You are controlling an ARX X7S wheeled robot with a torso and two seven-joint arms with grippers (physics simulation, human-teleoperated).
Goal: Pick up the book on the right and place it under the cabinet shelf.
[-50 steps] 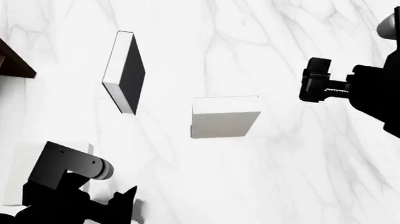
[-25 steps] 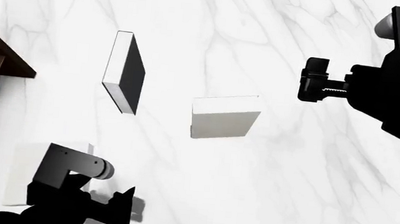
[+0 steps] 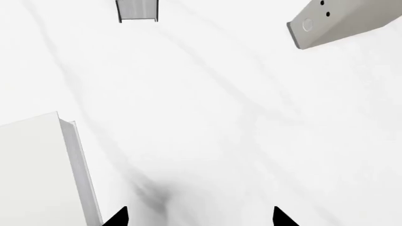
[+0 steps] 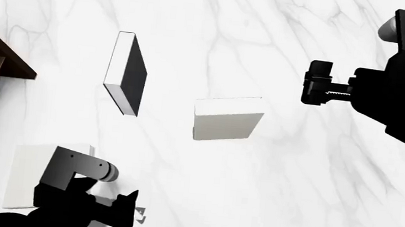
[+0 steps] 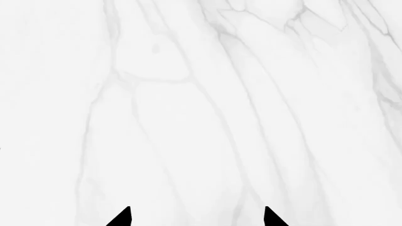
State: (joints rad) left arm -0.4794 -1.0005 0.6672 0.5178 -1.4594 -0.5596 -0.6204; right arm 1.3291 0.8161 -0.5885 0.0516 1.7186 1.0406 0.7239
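Risk is pinch slip: right claw [image 4: 316, 81] hangs released at upper right, apart from the book [image 4: 228, 121] standing on its edge mid-frame, so I may skate it across the marble table [image 4: 305, 207].

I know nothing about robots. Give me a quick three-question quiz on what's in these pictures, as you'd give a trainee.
1. How many books are on the marble table?
2. True or false: the right gripper is holding a book.
3. Which book is farthest right in the head view?
A. the black-faced book
B. the grey book
C. the white book by the left arm

Key: 1. three; 2. false, it is open and empty; 3. B.
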